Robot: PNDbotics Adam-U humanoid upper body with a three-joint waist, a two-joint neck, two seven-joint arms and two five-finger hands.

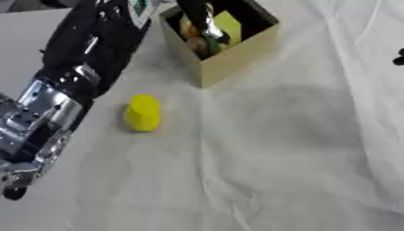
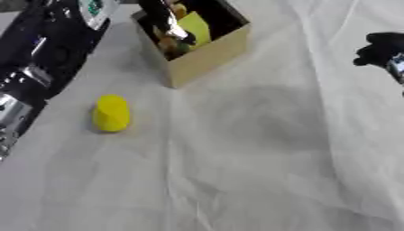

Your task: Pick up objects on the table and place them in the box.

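Note:
A yellow, rounded object [image 1: 143, 113] lies on the white cloth, left of the middle. The open cardboard box [image 1: 236, 52] stands at the top and holds a yellow item [image 1: 227, 22] and some orange and green things [image 1: 197, 43]. My left arm [image 1: 87, 58] runs up from the lower left corner, and its hand [image 1: 201, 20] is mostly out of view past the top edge. Whether it holds anything is hidden. My right hand [image 2: 382, 47] shows as a dark shape at the right edge, far from the box and the yellow object.
The white cloth [image 1: 284, 158] covers the table, with folds running down the middle. My left forearm, black with silver joints, passes just left of the yellow object.

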